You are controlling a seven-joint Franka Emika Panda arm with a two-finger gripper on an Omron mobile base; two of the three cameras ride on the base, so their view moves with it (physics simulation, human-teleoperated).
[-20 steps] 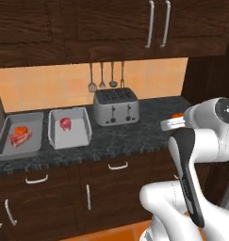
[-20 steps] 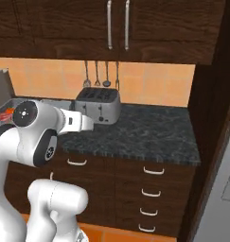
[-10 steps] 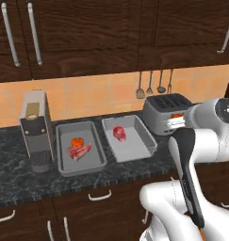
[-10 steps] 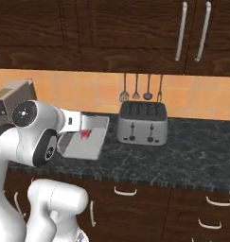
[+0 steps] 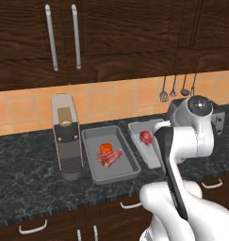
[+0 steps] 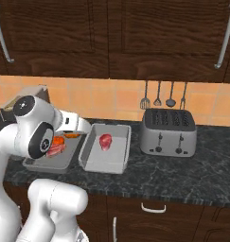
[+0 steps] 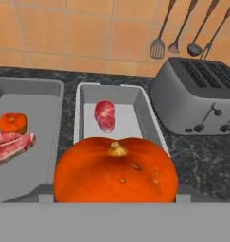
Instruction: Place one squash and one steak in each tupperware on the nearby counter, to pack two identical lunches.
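step: second squash carried to right tupperware | gripper: holding squash | right tupperware: steak only | next: lower in, release beside steak

The counter is seen from behind and left of the arm in the left base view, looking forward and down; the arm rises at the lower right. From behind and right, the same stretch is faced in the right base view, the arm at lower left. Both tupperware trays, the tiled wall and the hanging utensils are shared by the two. The hand view is taken nearer, looking down along the gripper toward the counter's back edge, with a squash very close and the toaster also seen.
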